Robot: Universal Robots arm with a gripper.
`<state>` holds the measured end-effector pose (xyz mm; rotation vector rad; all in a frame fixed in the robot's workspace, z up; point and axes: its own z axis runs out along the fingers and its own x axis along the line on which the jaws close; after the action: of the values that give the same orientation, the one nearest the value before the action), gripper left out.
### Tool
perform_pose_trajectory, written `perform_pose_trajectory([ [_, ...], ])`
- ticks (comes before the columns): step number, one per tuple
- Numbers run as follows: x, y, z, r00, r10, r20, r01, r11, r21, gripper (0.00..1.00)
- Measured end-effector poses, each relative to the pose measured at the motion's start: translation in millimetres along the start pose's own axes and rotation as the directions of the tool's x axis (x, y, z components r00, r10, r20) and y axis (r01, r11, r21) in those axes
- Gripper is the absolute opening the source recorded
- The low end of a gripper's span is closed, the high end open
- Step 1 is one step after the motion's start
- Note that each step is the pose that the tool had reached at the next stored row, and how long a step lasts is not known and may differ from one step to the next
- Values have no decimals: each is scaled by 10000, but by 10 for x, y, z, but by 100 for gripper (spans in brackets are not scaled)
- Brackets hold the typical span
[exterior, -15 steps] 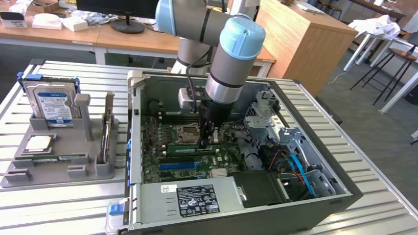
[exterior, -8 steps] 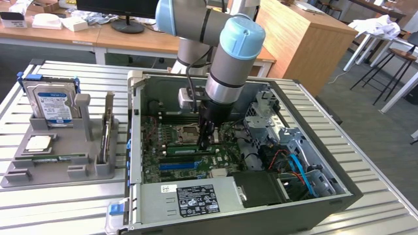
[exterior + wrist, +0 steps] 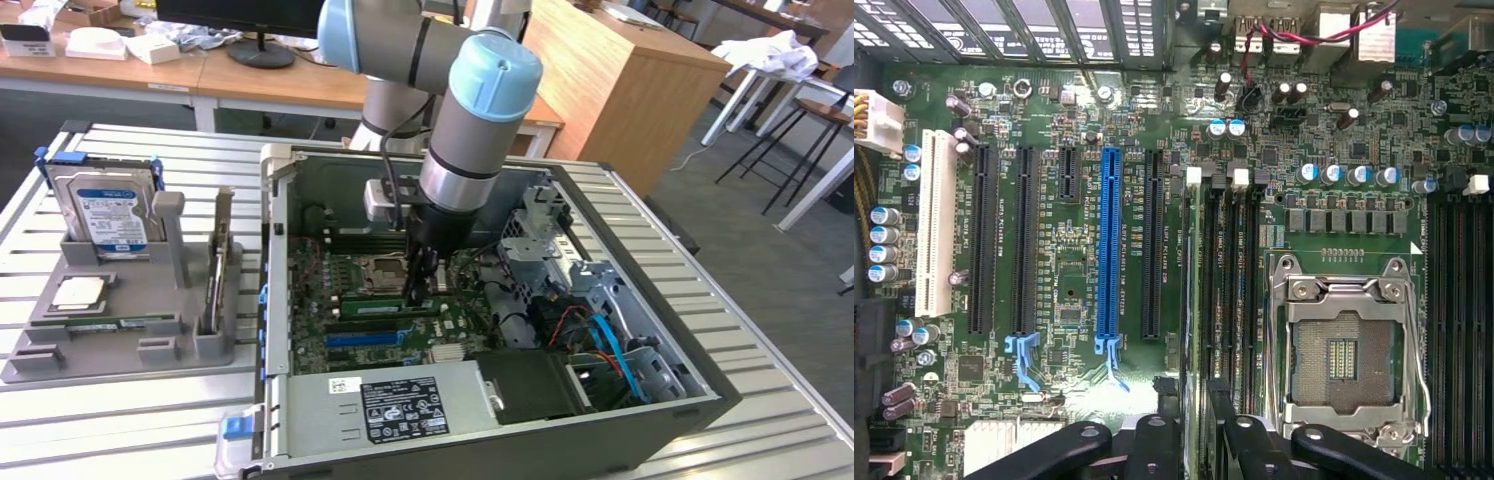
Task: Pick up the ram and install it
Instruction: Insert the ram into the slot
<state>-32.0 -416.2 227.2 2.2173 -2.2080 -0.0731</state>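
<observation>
Installation of the ram in an open computer case standing on the slatted counter. The claw reaches down into the case over the motherboard; its jaws stand parted, one on either side of the ram, which is upright in a memory slot between the black expansion slot and the processor socket. The stick appears to be in the slot, but whether it is pressed fully home cannot be told, nor whether the white latch has closed. Probable hazards: a half-seated end would leave the stick tilted and liable to spring out. A jaw brushing the stick's edge could drag it askew or lift it. Sideways drift would bring the claw against the socket's open contacts.
</observation>
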Motion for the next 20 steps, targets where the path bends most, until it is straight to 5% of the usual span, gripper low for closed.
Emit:
perform_pose_trajectory([
  [20, -12, 18, -447, 10000, 0, 2, 0, 10000, 1, 25],
])
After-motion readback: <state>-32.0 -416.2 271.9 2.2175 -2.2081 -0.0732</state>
